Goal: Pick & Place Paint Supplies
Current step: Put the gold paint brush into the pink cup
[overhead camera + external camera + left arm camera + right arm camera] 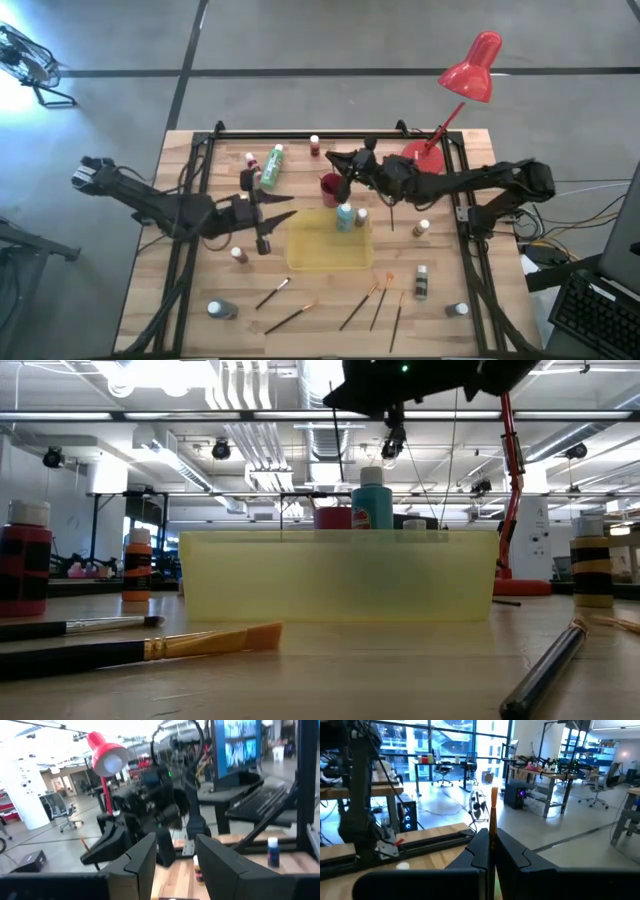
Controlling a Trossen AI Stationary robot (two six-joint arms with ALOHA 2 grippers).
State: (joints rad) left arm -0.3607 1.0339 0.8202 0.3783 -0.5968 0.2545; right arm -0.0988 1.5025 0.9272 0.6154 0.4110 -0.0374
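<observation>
My right gripper [334,159] reaches level from the table's right, above the far rim of the magenta cup [330,186], and is shut on a thin brush with an orange tip [493,795]. My left gripper [283,208] hovers left of the yellow tray [325,258], pointing right. It is open [172,865] with nothing between its fingers. A light blue bottle [345,215] stands upright in the tray. More bottles [239,254] stand on the table. A green one [272,165] lies on its side. Several brushes [360,305] lie flat near the front edge. My right gripper pinches the brush's thin shaft [493,827] between its two fingers, a little below the orange bristles. The fingers lie level, coming from the table's right, and the brush crosses them. The bristle end sticks out past the fingers, and the brush is lifted clear of the table.
A red desk lamp [470,68] leans over the far right corner, its base [418,152] beside my right arm. Dark frame rails [200,170] run along the table's sides. Loose bottles [421,282] and brushes [290,317] are scattered in front of the tray.
</observation>
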